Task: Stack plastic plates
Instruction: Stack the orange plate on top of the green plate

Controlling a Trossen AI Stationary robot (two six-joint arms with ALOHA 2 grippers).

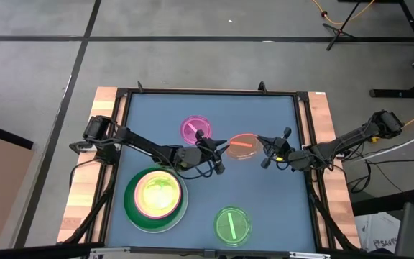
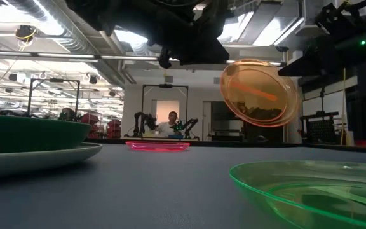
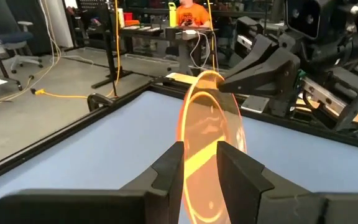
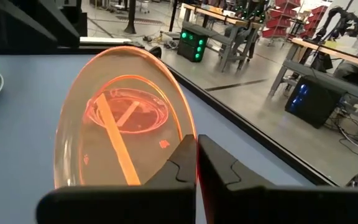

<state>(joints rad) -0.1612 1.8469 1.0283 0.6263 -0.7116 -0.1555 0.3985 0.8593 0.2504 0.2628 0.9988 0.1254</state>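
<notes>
We hold the orange plate in the air above the counter, its rim pinched by the right hand only, the left hand still open around it. This looks like a handover; next, the left hand must close on the plate before the right lets go.

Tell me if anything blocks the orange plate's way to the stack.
Nothing visible does. The orange plate hangs in the air, gripped by the right gripper only; bare table lies between it and the stack.
</notes>
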